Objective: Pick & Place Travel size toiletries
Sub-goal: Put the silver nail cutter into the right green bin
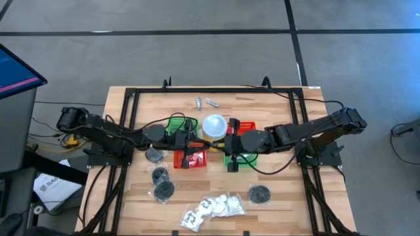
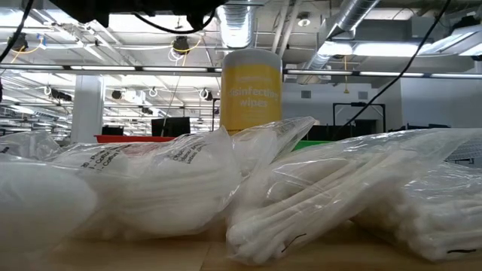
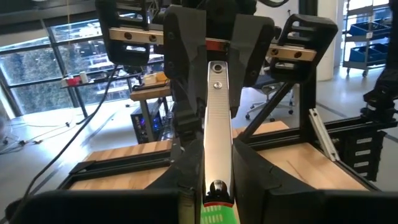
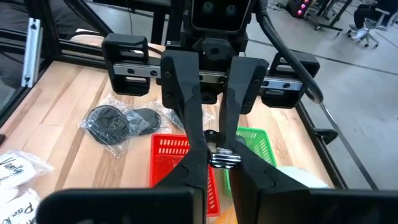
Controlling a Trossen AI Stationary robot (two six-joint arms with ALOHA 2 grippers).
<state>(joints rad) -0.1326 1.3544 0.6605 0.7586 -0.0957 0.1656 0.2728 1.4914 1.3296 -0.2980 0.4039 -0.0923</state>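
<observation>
A long silvery metal piece [image 3: 216, 124] hangs in the air above the red basket [image 4: 171, 149] and the green basket [image 4: 255, 143], spanning between my two grippers at the table's middle. My left gripper [image 3: 216, 190] is shut on one end and my right gripper [image 4: 222, 169] on the other; they face each other [image 1: 200, 149] [image 1: 226, 149]. Dark round pieces in clear bags [image 1: 159, 176] and white pieces in printed packets [image 1: 213, 208] lie on the near part of the table. Two small silvery pieces [image 1: 204, 102] lie at the far edge. My left gripper pinches the silvery piece's end nearest it [image 3: 217, 180] between its two fingers, coming in level from the table's left, fingers along the piece. The piece sticks out level, clear of the baskets. My right gripper pinches the opposite end [image 4: 222, 159] between its two fingers, slanting slightly down from the table's right. The piece is lifted clear.
A yellow cup with a white lid [image 1: 213, 124] stands between the baskets. One more bagged dark piece [image 1: 260, 194] lies near right. The black frame rails [image 1: 125, 124] border the table. In the low view, the packets [image 2: 181, 181] fill the foreground.
</observation>
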